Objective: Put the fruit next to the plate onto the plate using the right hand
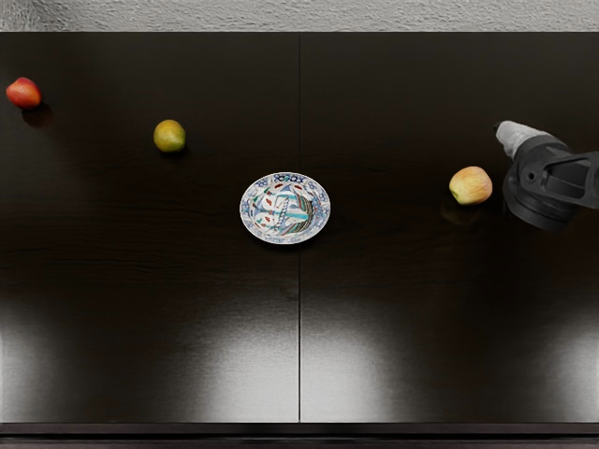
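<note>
Lying on the worktop [402,318] at 3 o'clock from the plate [284,208], well apart, is the apple [470,185]. The right hand [546,181] is near the apple's 3 o'clock, not touching; wide or narrow, I cannot tell.

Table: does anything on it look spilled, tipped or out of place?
Nothing stands out. The plate lies flat in the middle, unbroken; the red fruit, the green fruit and the yellow fruit sit whole and apart from it, the yellow one beside the right arm.
</note>
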Controlling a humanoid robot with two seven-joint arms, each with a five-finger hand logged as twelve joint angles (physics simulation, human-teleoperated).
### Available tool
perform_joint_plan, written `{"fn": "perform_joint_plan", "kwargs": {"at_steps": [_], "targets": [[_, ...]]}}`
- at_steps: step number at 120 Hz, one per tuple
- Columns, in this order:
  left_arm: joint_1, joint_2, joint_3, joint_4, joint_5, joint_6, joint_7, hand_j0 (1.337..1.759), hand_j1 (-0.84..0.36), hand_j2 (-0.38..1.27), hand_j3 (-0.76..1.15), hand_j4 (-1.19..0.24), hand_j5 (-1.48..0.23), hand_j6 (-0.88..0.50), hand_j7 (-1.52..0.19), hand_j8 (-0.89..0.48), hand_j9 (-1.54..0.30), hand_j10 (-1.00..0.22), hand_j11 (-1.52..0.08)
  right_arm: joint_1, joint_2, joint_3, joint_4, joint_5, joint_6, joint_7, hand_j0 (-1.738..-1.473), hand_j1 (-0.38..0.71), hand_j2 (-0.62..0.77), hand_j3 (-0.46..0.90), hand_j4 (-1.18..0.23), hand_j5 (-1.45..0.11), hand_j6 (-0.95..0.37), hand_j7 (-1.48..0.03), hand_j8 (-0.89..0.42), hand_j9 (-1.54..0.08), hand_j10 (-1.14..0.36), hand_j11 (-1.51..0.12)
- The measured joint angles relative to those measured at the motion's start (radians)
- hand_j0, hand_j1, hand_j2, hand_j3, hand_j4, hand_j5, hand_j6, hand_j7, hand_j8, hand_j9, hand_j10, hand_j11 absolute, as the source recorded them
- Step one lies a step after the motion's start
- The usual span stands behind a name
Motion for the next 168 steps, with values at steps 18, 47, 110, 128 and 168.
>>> {"fn": "perform_joint_plan", "kwargs": {"at_steps": [18,47,110,128,168], "targets": [[0.002,0.0,0.0,0.001,0.0,0.0,0.0,1.658,0.07,0.05,0.0,-0.23,-0.3,-0.23,-0.3,-0.23,-0.3,-0.23,-0.3,-0.024,0.03,0.004,-0.028,0.0,-0.005,0.0,-1.658,-0.24,-0.02,0.0,-0.09,-0.12,-0.09,-0.12,-0.09,-0.12,-0.09,-0.12],[0.002,0.0,0.0,0.0,0.0,0.0,0.0,1.658,0.07,0.05,0.0,-0.23,-0.3,-0.23,-0.3,-0.23,-0.3,-0.23,-0.3,-0.054,0.065,0.005,-0.086,0.001,-0.003,0.0,-1.658,-0.03,-0.05,0.0,-0.27,-0.35,-0.27,-0.35,-0.27,-0.35,-0.27,-0.35],[-0.001,0.0,0.0,0.0,0.0,0.0,0.0,1.658,0.07,0.05,0.0,-0.23,-0.3,-0.23,-0.3,-0.23,-0.3,-0.23,-0.3,-0.064,0.112,0.005,-0.116,-0.011,-0.013,0.0,-1.658,-0.08,-0.04,0.0,-0.23,-0.3,-0.23,-0.3,-0.23,-0.3,-0.23,-0.3],[-0.001,0.0,0.0,0.001,0.0,0.0,0.0,1.658,0.07,0.05,0.0,-0.23,-0.3,-0.23,-0.3,-0.23,-0.3,-0.23,-0.3,-0.079,0.134,0.005,-0.144,-0.013,-0.016,0.0,-1.658,-0.15,-0.03,0.0,-0.17,-0.22,-0.17,-0.22,-0.17,-0.22,-0.17,-0.22],[-0.001,0.0,-0.002,0.001,0.0,0.0,0.0,1.658,0.07,0.05,0.0,-0.23,-0.3,-0.23,-0.3,-0.23,-0.3,-0.23,-0.3,-0.121,0.188,0.004,-0.225,-0.014,-0.016,0.0,-1.658,-0.2,-0.02,0.0,-0.13,-0.17,-0.13,-0.17,-0.13,-0.17,-0.13,-0.17]]}}
